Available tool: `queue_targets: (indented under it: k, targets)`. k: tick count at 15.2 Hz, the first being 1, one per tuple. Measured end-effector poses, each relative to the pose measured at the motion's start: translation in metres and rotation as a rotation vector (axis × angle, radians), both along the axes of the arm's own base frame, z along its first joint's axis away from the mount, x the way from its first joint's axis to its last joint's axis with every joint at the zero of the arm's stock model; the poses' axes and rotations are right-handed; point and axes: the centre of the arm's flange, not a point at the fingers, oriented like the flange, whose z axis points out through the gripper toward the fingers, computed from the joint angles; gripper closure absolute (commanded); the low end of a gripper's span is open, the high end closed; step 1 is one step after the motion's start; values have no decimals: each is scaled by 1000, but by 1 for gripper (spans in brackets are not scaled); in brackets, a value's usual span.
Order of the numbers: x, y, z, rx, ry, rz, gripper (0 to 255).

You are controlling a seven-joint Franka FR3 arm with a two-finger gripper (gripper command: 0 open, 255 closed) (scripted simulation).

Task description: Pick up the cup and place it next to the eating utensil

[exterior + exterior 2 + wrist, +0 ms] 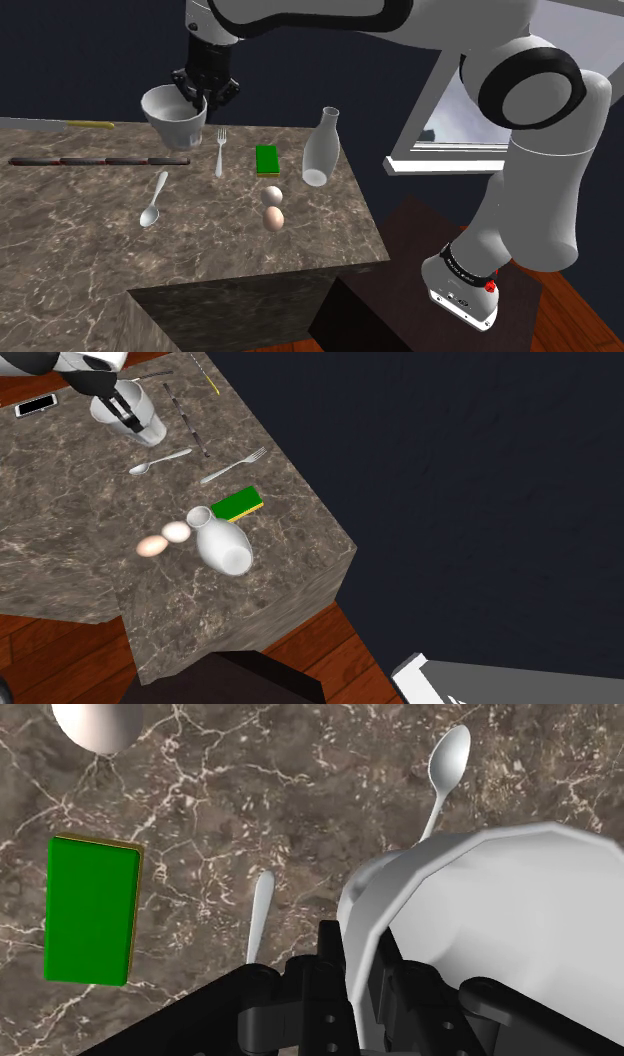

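— Above the counter (80,260), towards its far edge, what is held by the gripper (197,100)?

— The cup (172,120) is clasped at its rim, with one finger set inside the wall and one outside. It is tilted and appears to be held clear of the surface, near the spoon (155,200) and the fork (220,152).

— Why is it kept so high?

— Clearance is probably wanted, so that neither utensil is swept aside while the cup is carried. A bare spot beside one of them is yet to be reached.

— Is anything carried in it?

— Nothing is seen inside; its hollow is shown plain white. What is in the bottle (322,150) cannot be told. The eggs (273,207) and the green block (267,159) are laid loose on the counter, not in any container.
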Motion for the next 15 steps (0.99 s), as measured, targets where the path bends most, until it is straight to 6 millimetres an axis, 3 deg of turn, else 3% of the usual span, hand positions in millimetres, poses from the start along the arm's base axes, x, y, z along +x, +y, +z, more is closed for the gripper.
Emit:
queue_targets:
  k: [15]
  targets:
    - [-2,3,-77,0,0,-1,255]
